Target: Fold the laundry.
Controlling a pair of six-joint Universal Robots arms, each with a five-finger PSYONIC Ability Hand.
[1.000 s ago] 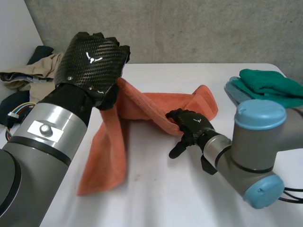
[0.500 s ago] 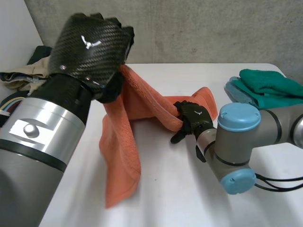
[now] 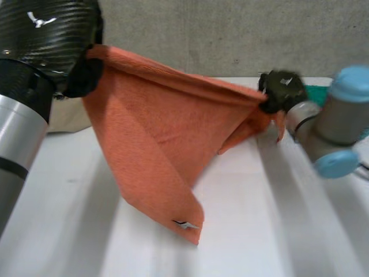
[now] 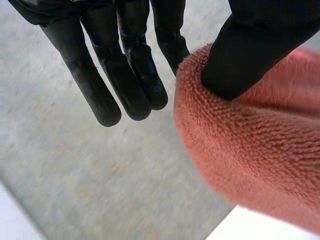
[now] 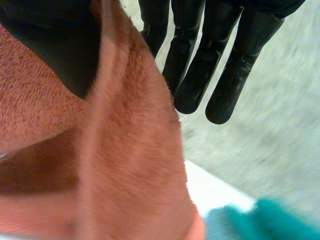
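The towel (image 3: 155,144) hangs spread across the middle of the frame, its top edge strung from upper left to centre right. Its tagged corner dangles at lower centre over the table (image 3: 259,231). The left hand (image 3: 46,34), upper left, pinches one end under its thumb, the other fingers (image 4: 125,75) straight. The right hand (image 3: 281,89), centre right, pinches the other end under its thumb. A green cloth (image 3: 314,95) peeks out just behind it.
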